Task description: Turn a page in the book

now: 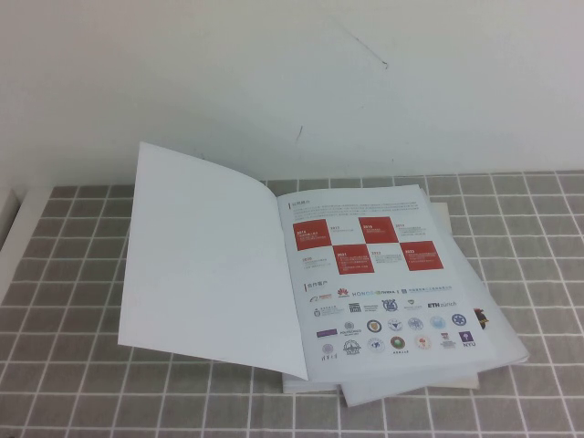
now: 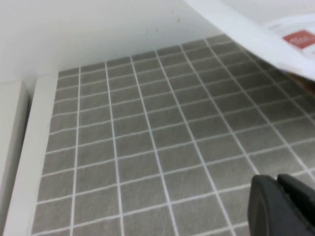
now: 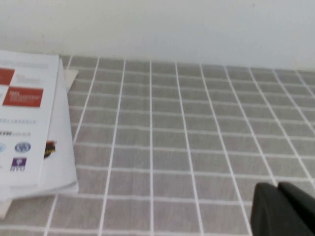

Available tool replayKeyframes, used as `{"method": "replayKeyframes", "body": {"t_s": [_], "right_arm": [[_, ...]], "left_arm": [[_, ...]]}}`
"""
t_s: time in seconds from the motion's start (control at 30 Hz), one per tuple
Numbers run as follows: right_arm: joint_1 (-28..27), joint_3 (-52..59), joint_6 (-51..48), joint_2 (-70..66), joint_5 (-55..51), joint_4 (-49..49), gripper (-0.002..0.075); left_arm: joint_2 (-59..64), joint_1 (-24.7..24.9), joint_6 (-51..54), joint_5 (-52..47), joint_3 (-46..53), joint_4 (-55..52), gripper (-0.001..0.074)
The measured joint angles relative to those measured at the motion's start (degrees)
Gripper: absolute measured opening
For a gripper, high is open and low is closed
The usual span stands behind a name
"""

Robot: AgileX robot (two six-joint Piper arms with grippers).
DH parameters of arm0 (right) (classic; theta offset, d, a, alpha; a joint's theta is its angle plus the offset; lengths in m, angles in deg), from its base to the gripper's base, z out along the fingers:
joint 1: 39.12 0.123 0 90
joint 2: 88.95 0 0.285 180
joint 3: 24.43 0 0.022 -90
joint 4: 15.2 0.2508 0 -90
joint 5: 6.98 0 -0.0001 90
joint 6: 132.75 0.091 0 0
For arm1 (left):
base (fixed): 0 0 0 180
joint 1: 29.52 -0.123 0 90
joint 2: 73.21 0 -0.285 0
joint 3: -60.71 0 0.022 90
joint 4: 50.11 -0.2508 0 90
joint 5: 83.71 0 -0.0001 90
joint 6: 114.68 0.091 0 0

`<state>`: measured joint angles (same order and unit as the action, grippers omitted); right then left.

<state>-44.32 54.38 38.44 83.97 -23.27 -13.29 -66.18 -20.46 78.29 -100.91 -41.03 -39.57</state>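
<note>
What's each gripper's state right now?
Left gripper: shut, holding nothing, above the tiled mat off the book's left side.
Right gripper: shut, holding nothing, moving off the book's right side.

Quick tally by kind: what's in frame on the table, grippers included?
book, open, with the page of red squares facing up: 1
grippers: 2, left gripper and right gripper, both off the book over bare tablecloth
Total: more than 3, with the other booklets under the open book
</note>
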Motion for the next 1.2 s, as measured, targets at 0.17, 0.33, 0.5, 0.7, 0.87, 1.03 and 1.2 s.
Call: {"method": "replayKeyframes", "body": {"t_s": [0.17,0.33,0.5,0.7,0.87,1.03,1.2], "right_arm": [[0.0,0.0,-0.2,0.0,9.7,0.0,-0.0003],[0.0,0.0,-0.3,0.0,26.7,0.0,-0.0003],[0.0,0.0,-0.3,0.0,45.3,0.1,-0.0003],[0.0,0.0,-0.3,0.0,57.4,0.1,-0.0003],[0.0,0.0,-0.3,0.0,58.4,0.1,-0.0003],[0.0,0.0,0.5,0.0,58.6,0.1,-0.0003],[0.0,0.0,1.7,0.0,60.9,0.1,-0.0003]], "left_arm": [[0.0,0.0,0.0,6.8,0.2,4.0,-0.0004],[0.0,0.0,0.0,18.4,0.2,7.9,-0.0004],[0.0,0.0,-0.2,33.7,0.2,9.3,-0.0004],[0.0,0.0,-2.2,54.0,0.2,10.0,-0.0004],[0.0,0.0,-2.2,61.0,0.2,10.3,-0.0004],[0.0,0.0,-2.4,61.5,0.2,10.3,-0.0004],[0.0,0.0,-3.9,63.7,0.2,12.6,-0.0004]]}}
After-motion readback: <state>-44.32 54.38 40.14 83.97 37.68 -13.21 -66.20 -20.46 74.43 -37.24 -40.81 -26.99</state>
